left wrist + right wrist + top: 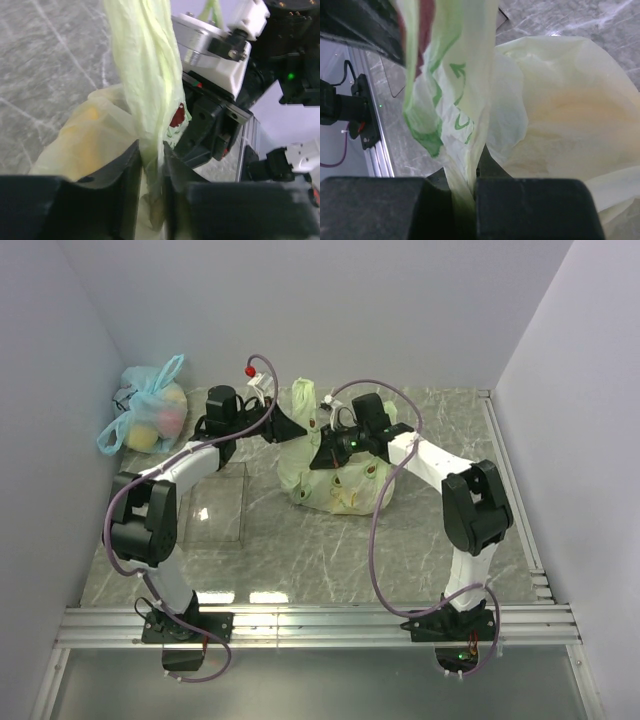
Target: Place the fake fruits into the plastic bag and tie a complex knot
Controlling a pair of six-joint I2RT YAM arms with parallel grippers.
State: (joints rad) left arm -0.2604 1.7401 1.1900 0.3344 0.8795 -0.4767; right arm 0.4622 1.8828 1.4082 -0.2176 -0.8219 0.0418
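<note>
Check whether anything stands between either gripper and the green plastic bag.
Nothing visible does. The left gripper is closed directly on a twisted strip of the plastic bag, and the right gripper pinches another gathered strip of it.

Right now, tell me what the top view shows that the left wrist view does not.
Only the top view: the blue bag in the far left corner, the tray, and the green bag in full outline. Only the left wrist view: the left gripper pinching the green bag's twisted handle, seen close up. Both: the green bag and the right gripper beside it.
</note>
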